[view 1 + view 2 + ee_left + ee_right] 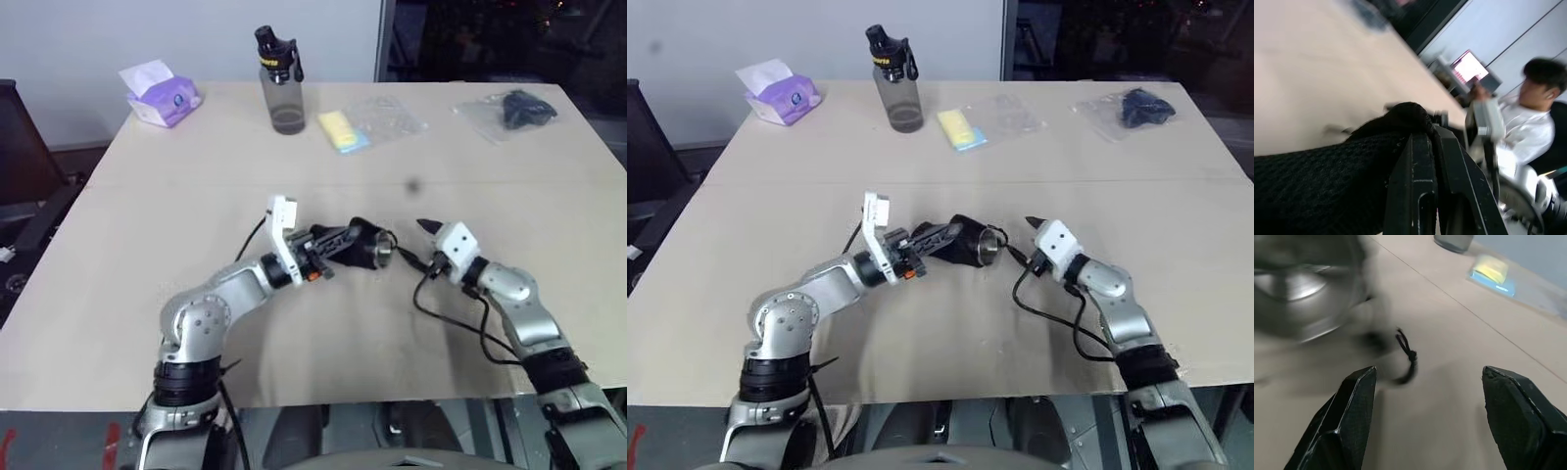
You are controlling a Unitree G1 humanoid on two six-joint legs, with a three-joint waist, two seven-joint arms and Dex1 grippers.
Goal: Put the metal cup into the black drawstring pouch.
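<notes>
Cup in pouch, mid-table, bare tabletop (pixel 323 323) all round.
Left gripper (pixel 338 242) pinches black drawstring pouch (pixel 362 245); metal cup (pixel 384 257) mouth faces spread, empty right gripper (pixel 426 228).

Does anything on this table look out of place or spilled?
Nothing is spilled. The metal cup lies on its side in the mouth of the black drawstring pouch, which the left end effector pinches. The water bottle stands upright.

The light is even and soft over the table (pixel 147 196), with only weak shadows under the arms. The window area behind is dark. Near the right wrist camera the metal cup (pixel 1300 286) is strongly blurred, with a pale glare.
</notes>
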